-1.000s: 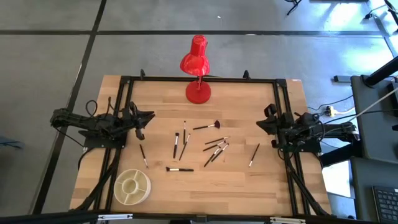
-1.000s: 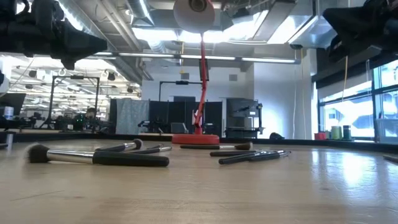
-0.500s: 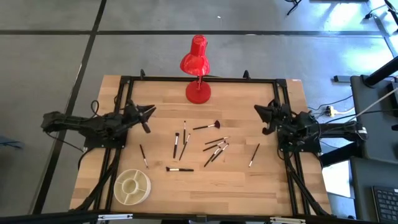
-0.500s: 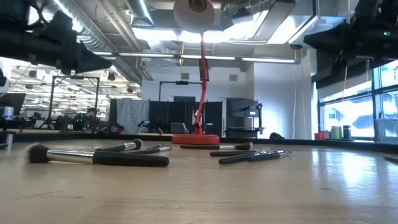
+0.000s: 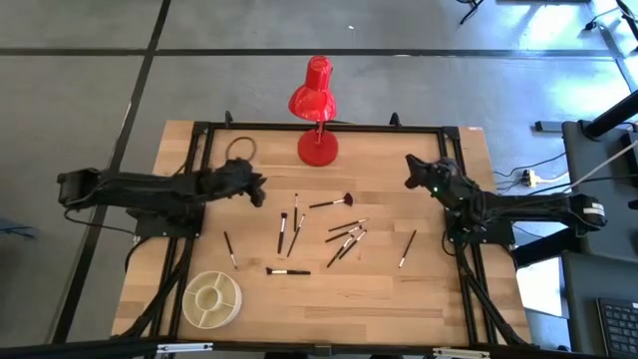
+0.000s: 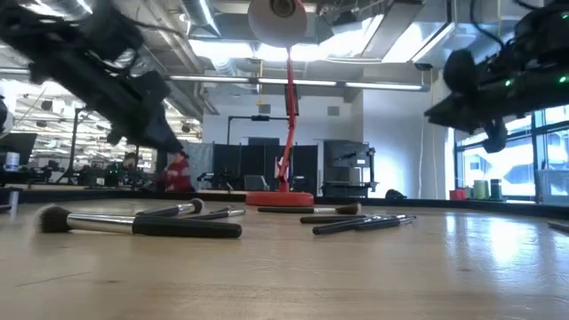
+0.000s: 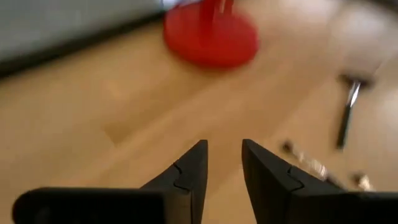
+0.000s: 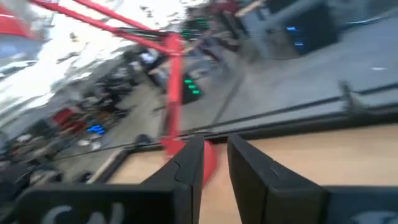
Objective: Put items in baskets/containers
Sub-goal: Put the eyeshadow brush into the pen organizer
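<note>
Nothing is in the cream dish yet; it sits at the near left corner of the table, well apart from the makeup brushes scattered across the middle. The left gripper reaches in toward the nearest brushes, fingers a narrow gap apart and holding nothing. The right gripper hangs above the far right side, also slightly parted and empty.

The brushes are thin and lie flat, several crossing in one cluster, so a pinch there could lift two or flick one away. The red lamp stands close behind the left arm's path. From table level, I can tell both grippers are well above the tabletop.
</note>
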